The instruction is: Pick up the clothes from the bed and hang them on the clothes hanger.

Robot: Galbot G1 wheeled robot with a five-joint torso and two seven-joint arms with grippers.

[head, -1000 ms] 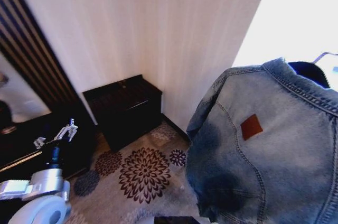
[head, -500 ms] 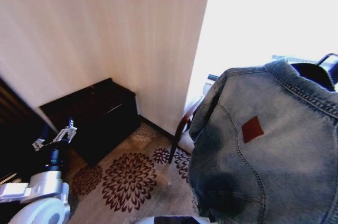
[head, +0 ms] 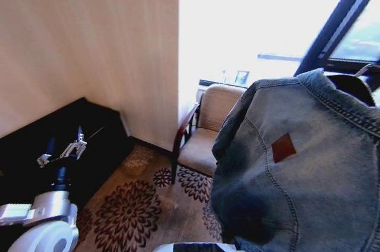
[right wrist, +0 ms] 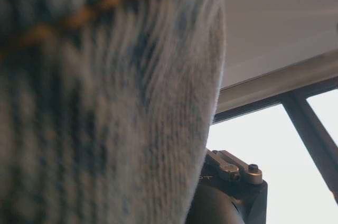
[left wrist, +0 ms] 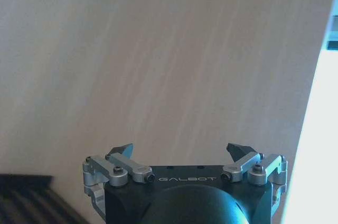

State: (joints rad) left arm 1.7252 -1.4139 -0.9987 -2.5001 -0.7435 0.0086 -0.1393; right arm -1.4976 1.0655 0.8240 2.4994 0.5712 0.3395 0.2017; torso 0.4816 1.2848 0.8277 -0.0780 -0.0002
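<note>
The denim jacket hung in the air at the robot's right, its back toward the head camera, with the small brown patch below the collar and the shoulder seams spread wide. At the top of the collar a dark rounded shape, and a thin dark line by the picture's edge, may have been the clothes hanger, but I could not tell for certain. The right gripper sat just behind the cloth, which draped over most of it, so whether its pincer was apart or clamped on the jacket could not be told; it seemed to be what carried the garment from under the collar. The left gripper was held low and forward at the robot's left, its pincer spread apart with nothing between the fingertips, facing a plain beige wall. Beyond it lay a dark cabinet, a patterned carpet and a tan armchair beneath a bright window. As for handling, I judged the jacket soft but fairly heavy for cloth: thick denim that would fold and sag away from any single hold, with the sleeves and hem swinging below. It was not fragile or slippery, and the stitched collar and shoulder seams, nearest the right pincer, looked like the firmest places to take hold, since the weight hung evenly from there.
</note>
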